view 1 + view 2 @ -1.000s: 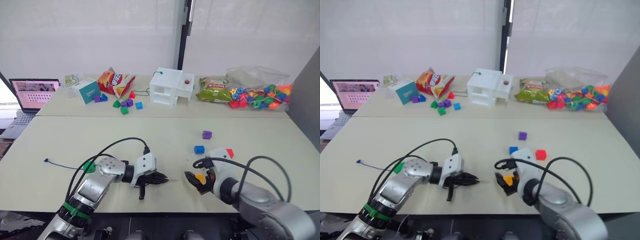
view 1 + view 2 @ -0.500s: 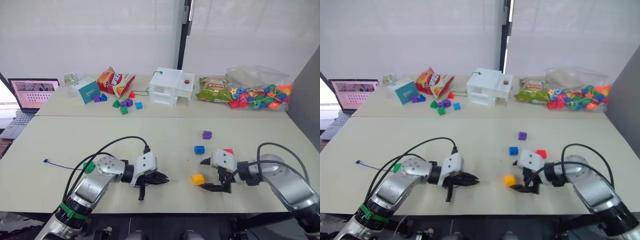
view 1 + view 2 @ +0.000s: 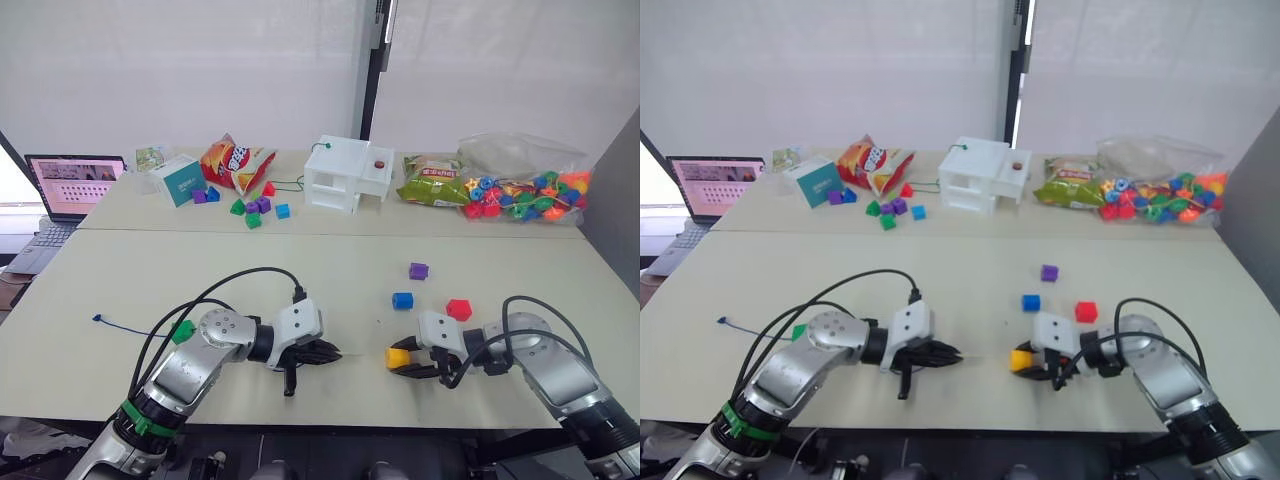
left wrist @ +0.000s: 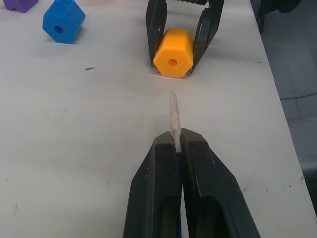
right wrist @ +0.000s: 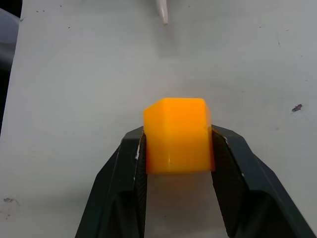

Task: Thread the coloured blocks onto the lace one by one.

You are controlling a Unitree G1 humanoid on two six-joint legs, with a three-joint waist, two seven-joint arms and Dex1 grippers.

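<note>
My right gripper point(image 3: 401, 361) is shut on the yellow block point(image 3: 397, 357), which rests on the near table with a finger against each side point(image 5: 130, 163). My left gripper point(image 3: 325, 353) is shut on the lace's pale stiff tip point(image 4: 173, 115). The tip points at the yellow block's hole point(image 4: 172, 63) from a short gap away. The dark-blue lace point(image 3: 125, 327) trails off to the left, ending in a knot point(image 3: 95, 319). A green block point(image 3: 182, 331) lies by my left forearm. Blue point(image 3: 402, 300), purple point(image 3: 418, 271) and red point(image 3: 459, 310) blocks lie loose behind my right gripper.
A laptop stands off the tables' left edge; the far table holds a teal box point(image 3: 180, 181), a snack bag point(image 3: 236, 161), a cluster of small blocks point(image 3: 252, 208), a white toy house point(image 3: 348, 173), a green packet point(image 3: 432, 185) and a clear bag of beads point(image 3: 525, 190). Black cables loop over both arms.
My right gripper has closed on the yellow block; half a second ago it stood open beside it. The left gripper and the lace tip have stayed put.
</note>
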